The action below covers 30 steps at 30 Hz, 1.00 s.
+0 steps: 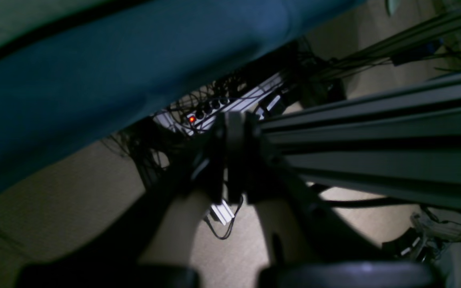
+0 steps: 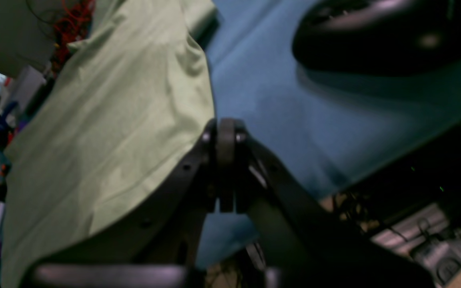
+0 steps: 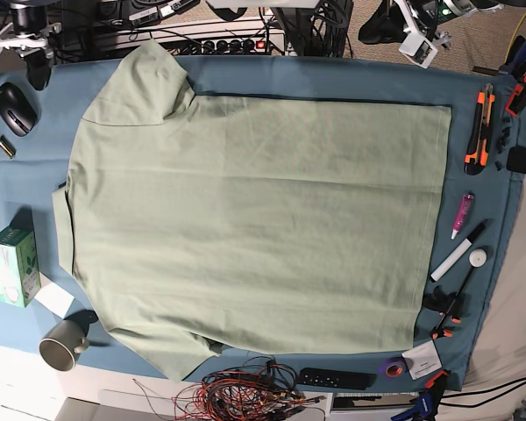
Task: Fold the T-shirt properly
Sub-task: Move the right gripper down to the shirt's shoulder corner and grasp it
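Left wrist view: the left gripper (image 1: 234,160) hangs off the table's edge, out over the beige floor (image 1: 74,188). Its jaws are pressed together with nothing between them. The teal-blue table cloth (image 1: 114,68) drapes across the upper left, and a dark aluminium frame rail (image 1: 374,136) runs off to the right. Behind the fingertips lies a power strip (image 1: 214,110) with a lit red switch amid tangled cables. The T-shirt is not clearly seen here.

Right wrist view: the right gripper (image 2: 225,168) is likewise closed and empty, its tips meeting high above the table, clear of the T-shirt (image 2: 106,132). The pale green shirt fills the left half, the table cloth (image 2: 286,128) lies bare to its right, and a black computer mouse (image 2: 382,36) rests on it at upper right.

Base view: the T-shirt (image 3: 254,219) lies spread flat, covering most of the table cloth (image 3: 31,189), sleeves towards the left. Bare strips of cloth remain along the left and right sides. On the left sit the mouse (image 3: 16,109), a green box (image 3: 14,266) and a grey mug (image 3: 63,343); on the right, a white marker (image 3: 456,254) and orange-black utility knives (image 3: 482,127). A bundle of red wires (image 3: 245,395) lies at the bottom edge. Neither gripper is over the shirt.
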Available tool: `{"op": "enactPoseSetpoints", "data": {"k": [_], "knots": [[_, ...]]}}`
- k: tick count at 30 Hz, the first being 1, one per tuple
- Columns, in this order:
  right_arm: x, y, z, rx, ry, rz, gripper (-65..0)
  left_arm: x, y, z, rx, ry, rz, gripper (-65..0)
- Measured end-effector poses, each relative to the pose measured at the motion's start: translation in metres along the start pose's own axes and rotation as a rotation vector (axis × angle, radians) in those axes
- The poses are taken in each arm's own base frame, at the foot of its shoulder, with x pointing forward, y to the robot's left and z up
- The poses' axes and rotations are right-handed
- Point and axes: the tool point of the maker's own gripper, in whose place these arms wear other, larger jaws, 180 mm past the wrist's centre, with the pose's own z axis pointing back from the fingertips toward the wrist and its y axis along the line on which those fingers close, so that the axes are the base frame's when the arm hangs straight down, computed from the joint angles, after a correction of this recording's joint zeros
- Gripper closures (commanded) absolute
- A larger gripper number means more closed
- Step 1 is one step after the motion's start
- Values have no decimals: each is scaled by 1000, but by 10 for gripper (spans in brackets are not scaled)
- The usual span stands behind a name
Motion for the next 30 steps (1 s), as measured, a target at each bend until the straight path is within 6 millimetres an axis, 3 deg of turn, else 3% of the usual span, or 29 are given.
{"op": "enactPoseSetpoints", "data": {"k": [2, 11, 16, 19, 23, 26, 27, 30], "knots": [[-4, 5, -4, 15, 2, -5, -83, 0, 0, 0, 0, 0, 0, 0], [-23, 13, -16, 27, 59, 42, -84, 2, 1, -1, 1, -6, -4, -3], [-22, 14, -24, 21, 60, 82, -84, 3, 1, -1, 1, -7, -5, -6], [-23, 13, -25, 15, 66, 94, -84, 3, 1, -1, 1, -7, -5, -71], [-22, 14, -25, 21, 59, 85, -84, 2, 1, -1, 3, -6, -7, -239], [-21, 15, -25, 26, 52, 75, -85, 3, 1, -1, 3, -9, -7, -274], [-21, 15, -25, 26, 54, 75, -104, 3, 1, -1, 3, -9, -7, -274], [-26, 15, -24, 25, 81, 76, -264, 3, 1, -1, 3, -13, -3, -274]]}}
